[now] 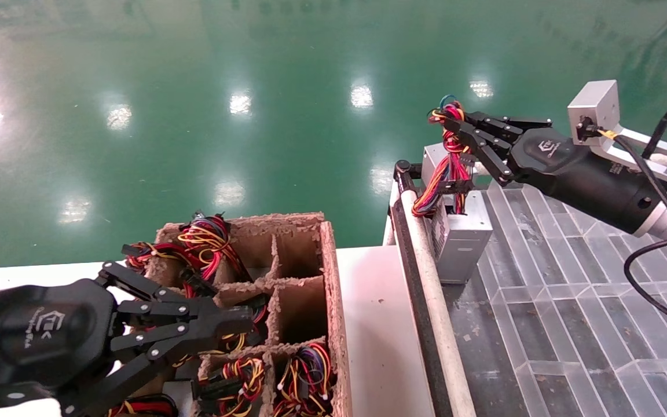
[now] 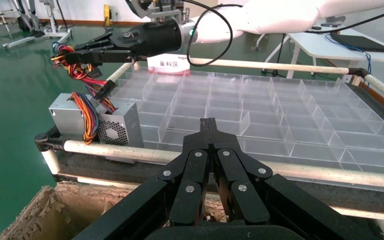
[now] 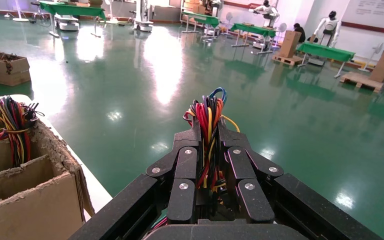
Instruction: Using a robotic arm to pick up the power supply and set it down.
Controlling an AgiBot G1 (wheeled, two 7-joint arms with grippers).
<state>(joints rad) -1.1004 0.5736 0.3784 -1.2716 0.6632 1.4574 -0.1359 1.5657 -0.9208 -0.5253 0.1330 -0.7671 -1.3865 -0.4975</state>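
Note:
The power supply [image 1: 462, 237] is a small grey metal box with a honeycomb grille [image 2: 114, 128]. It stands upright at the far-left corner of the clear compartment tray [image 1: 571, 301], just behind the rail. Its red-yellow-orange-black wire bundle [image 1: 448, 168] rises from the box. My right gripper [image 1: 450, 124] is above the box, shut on that bundle; the wires [image 3: 207, 112] pass between its fingers in the right wrist view. My left gripper [image 1: 246, 319] is shut with nothing in it and hovers over the cardboard box [image 1: 316, 249].
The cardboard box has divider cells; several hold loose wire bundles [image 1: 209, 240]. A white padded rail [image 1: 426, 272] runs along the tray's left edge, with a white tabletop strip [image 1: 368, 324] between it and the box. Green floor [image 1: 223, 145] lies beyond.

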